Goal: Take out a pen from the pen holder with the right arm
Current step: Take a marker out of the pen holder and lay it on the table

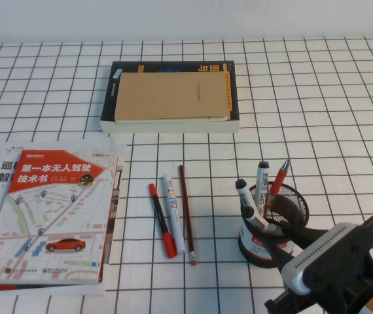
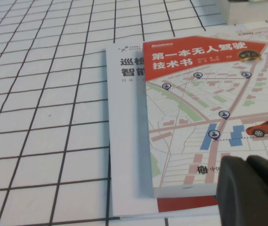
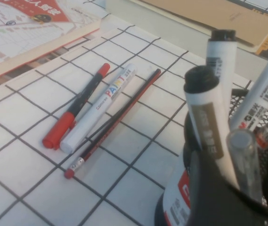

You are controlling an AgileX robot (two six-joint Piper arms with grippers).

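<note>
Gridded tabletop (image 1: 343, 98): black-capped marker (image 3: 204, 117) standing in the mesh pen holder (image 1: 298, 196).
We judge it light, stiff, slick; our right gripper (image 3: 237, 186) is open around the markers, while our left gripper (image 2: 251, 188), closed, hangs short of the books (image 2: 195, 117).

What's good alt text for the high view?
The right gripper is at a black mesh pen holder of markers on the gridded table's near right. Two pens and a pencil lie mid-table, a red-covered book left, a tan book behind; the left gripper is out of frame.
</note>
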